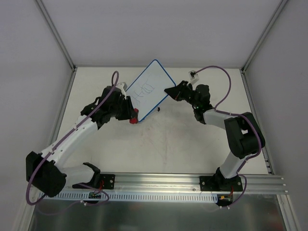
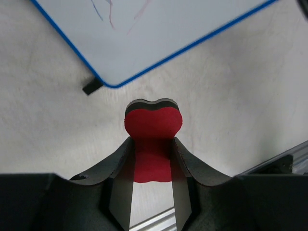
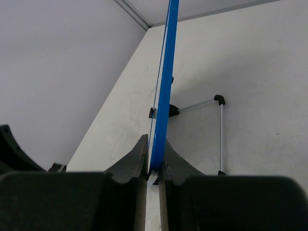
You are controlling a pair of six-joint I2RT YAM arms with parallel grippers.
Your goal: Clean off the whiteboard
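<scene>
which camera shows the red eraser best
The left wrist view: the red eraser fills the centre, clamped in the left gripper. The top external view shows only a small red bit at that gripper's tip. The right wrist view does not show it, only the whiteboard edge-on in the right gripper.

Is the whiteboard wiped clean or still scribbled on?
Scribbled on: faint pen marks show on the whiteboard, overhead and from the left wrist.
</scene>
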